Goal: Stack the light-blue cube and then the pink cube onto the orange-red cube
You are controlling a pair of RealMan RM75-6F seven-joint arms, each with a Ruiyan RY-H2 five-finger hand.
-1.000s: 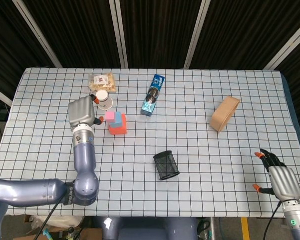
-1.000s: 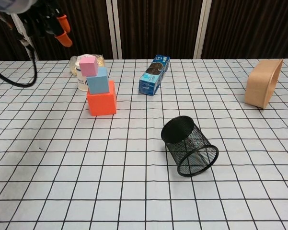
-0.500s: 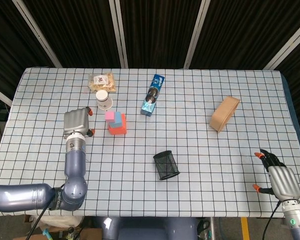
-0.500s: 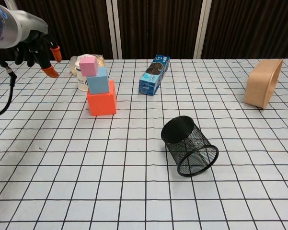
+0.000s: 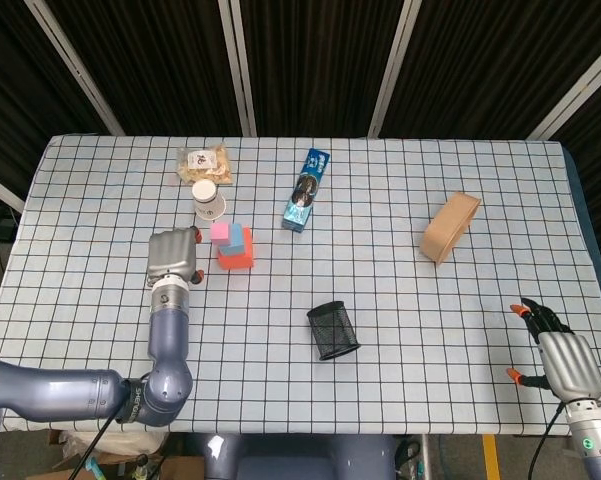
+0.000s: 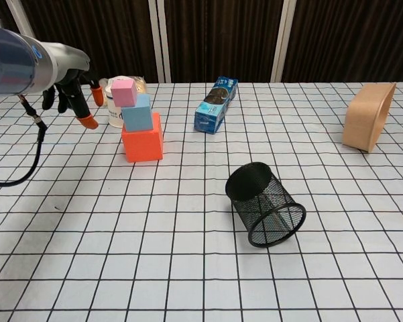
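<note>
The orange-red cube (image 6: 143,139) stands on the table with the light-blue cube (image 6: 137,113) on top of it and the pink cube (image 6: 123,92) on top of that. In the head view the same stack shows as orange-red cube (image 5: 236,257), light-blue cube (image 5: 237,238) and pink cube (image 5: 220,232). My left hand (image 6: 72,97) hangs just left of the stack, fingers apart and pointing forward, holding nothing and not touching it; from above the left hand (image 5: 172,258) is beside the stack. My right hand (image 5: 557,355) rests open near the table's front right corner.
A paper cup (image 5: 208,200) and a snack bag (image 5: 204,164) lie behind the stack. A blue box (image 6: 215,104) lies mid-table, a black mesh pen holder (image 6: 265,204) lies on its side in front, and a tan container (image 6: 367,124) stands far right.
My left hand dropped from higher up left of the stack, swung out left, then came back right and lower, close beside the stack. The stack and my right hand stayed still.
</note>
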